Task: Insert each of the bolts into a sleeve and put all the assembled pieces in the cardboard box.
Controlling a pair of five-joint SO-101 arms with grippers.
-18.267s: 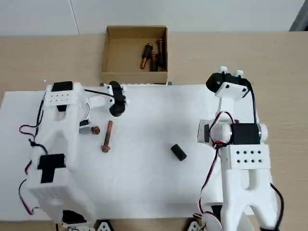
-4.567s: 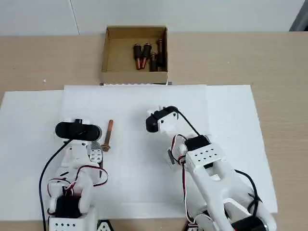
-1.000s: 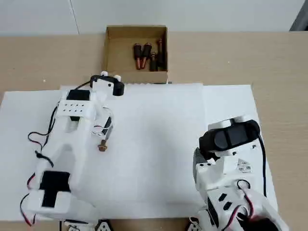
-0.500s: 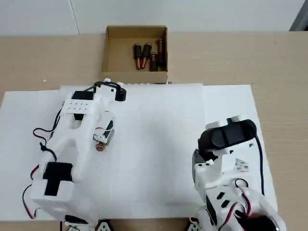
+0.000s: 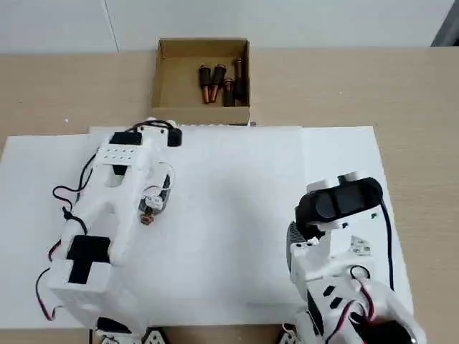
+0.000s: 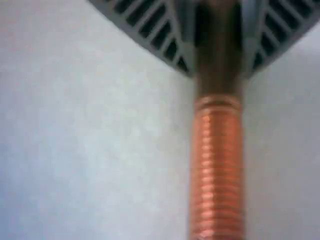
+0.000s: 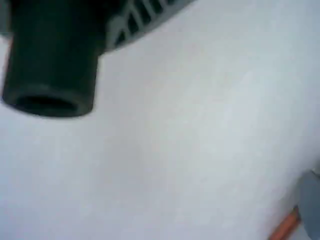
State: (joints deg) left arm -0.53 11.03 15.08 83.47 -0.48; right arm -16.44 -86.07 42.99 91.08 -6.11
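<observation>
Bolt and sleeve both left the sheet: 4.6 s ago the copper threaded bolt [image 6: 217,165] lay loose at left centre of the high view, 18.3 s ago the short black tube sleeve [image 7: 50,60] lay loose mid-frame. Each is now in a gripper. Right arm pulled back to the lower right since 4.6 s ago. Left arm edged slightly toward lower left in the last half second.

Bolt now: clamped in the left gripper [image 5: 153,203] at left centre of the high view. Grey ribbed jaws are closed on the dull unthreaded part of the shank, and the bright threaded part sticks out past them. The head end peeks out below the arm in the high view.

Sleeve now: held by the right gripper [image 7: 70,17], jaws closed on its body, open bore facing out, hanging above the sheet. It is well apart from the bolt.

Open brown cardboard box [image 5: 176,79] sits at top centre and holds four dark-and-copper assembled pieces [image 5: 215,77], bunched toward its right side. That is one more than 18.3 s ago.

White foam sheet [image 5: 237,201] lies under both arms on a light wooden table [image 5: 358,86], with the box just past the sheet's upper edge.
</observation>
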